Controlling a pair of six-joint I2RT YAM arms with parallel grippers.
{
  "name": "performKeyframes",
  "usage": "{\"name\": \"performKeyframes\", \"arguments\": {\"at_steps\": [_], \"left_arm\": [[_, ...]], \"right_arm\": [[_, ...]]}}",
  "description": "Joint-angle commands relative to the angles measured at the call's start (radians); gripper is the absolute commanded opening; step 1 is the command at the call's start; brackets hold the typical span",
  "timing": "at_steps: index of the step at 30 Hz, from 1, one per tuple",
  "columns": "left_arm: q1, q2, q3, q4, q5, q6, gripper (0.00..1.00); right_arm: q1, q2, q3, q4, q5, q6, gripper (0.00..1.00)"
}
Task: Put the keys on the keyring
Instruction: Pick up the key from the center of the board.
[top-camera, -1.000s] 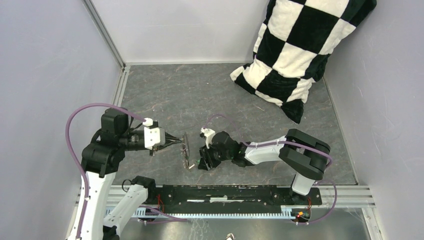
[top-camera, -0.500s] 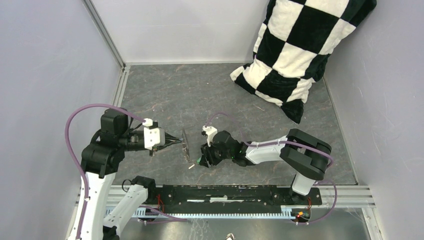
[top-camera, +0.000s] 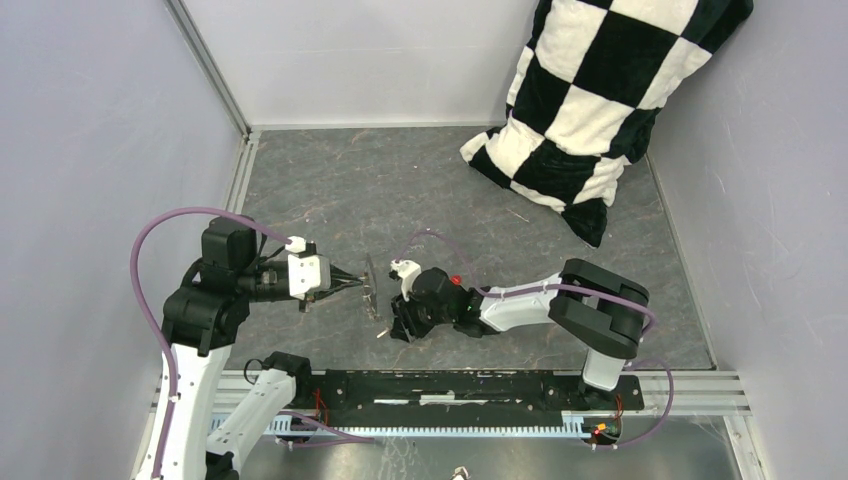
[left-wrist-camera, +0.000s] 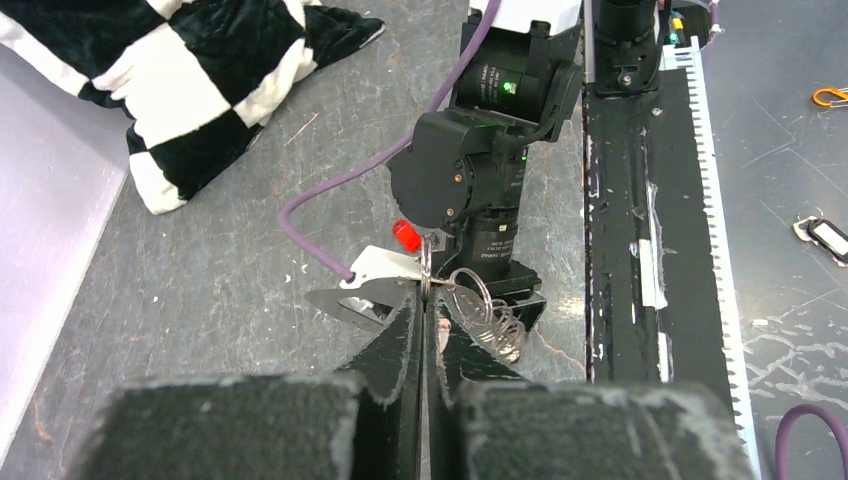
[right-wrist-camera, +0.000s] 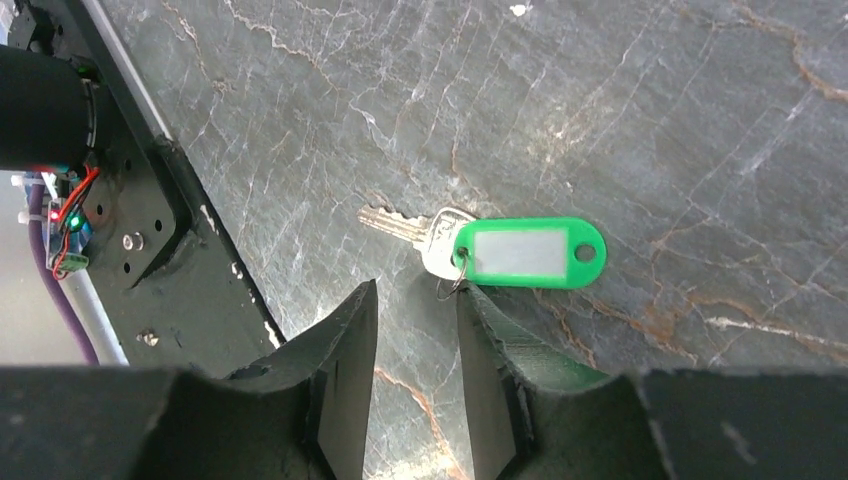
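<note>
My left gripper (top-camera: 355, 283) is shut on the keyring (top-camera: 372, 287) and holds it on edge above the table. In the left wrist view the keyring (left-wrist-camera: 426, 275) stands straight up out of the gripper (left-wrist-camera: 426, 300), with small rings and a short chain (left-wrist-camera: 495, 325) hanging off its right side. A small red spot (left-wrist-camera: 405, 235) shows just beyond it; I cannot tell if it is a key. One key (right-wrist-camera: 420, 235) with a green tag (right-wrist-camera: 530, 252) lies flat on the table. My right gripper (right-wrist-camera: 415, 290) hovers open just short of it, one fingertip (right-wrist-camera: 470, 300) next to the key's little ring. The same key (top-camera: 383, 331) shows as a pale speck beside the right gripper (top-camera: 400, 325).
A black-and-white checkered pillow (top-camera: 600, 100) leans in the far right corner. The black base rail (top-camera: 470, 385) runs along the near edge, close in front of the key. Grey walls close in the left, far and right sides.
The right wrist has shifted left and turned towards the key on the table, and its jaws have narrowed a little. The left arm and the keyring have stayed put.
</note>
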Motion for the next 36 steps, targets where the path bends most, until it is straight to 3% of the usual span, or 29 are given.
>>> {"name": "performKeyframes", "arguments": {"at_steps": [1, 6, 12, 18, 27, 36], "left_arm": [[-0.001, -0.013, 0.034, 0.022, 0.001, 0.012, 0.02], [-0.002, -0.026, 0.033, 0.014, 0.001, 0.013, 0.02], [-0.002, -0.032, 0.030, 0.008, 0.003, 0.018, 0.02], [-0.002, -0.035, 0.028, 0.008, 0.010, 0.012, 0.02], [-0.002, -0.044, 0.013, 0.006, 0.007, 0.008, 0.02], [-0.002, -0.036, -0.047, -0.101, 0.073, 0.138, 0.02]], "right_arm": [[-0.002, 0.037, 0.046, -0.029, 0.039, 0.002, 0.40], [-0.002, 0.046, 0.063, -0.046, 0.078, 0.007, 0.33], [-0.001, 0.047, 0.076, -0.064, 0.106, 0.013, 0.13], [-0.002, 0.022, 0.064, -0.064, 0.145, 0.008, 0.01], [-0.002, -0.116, -0.005, -0.008, 0.229, -0.102, 0.00], [0.009, -0.435, -0.204, 0.056, 0.260, -0.521, 0.01]]}}
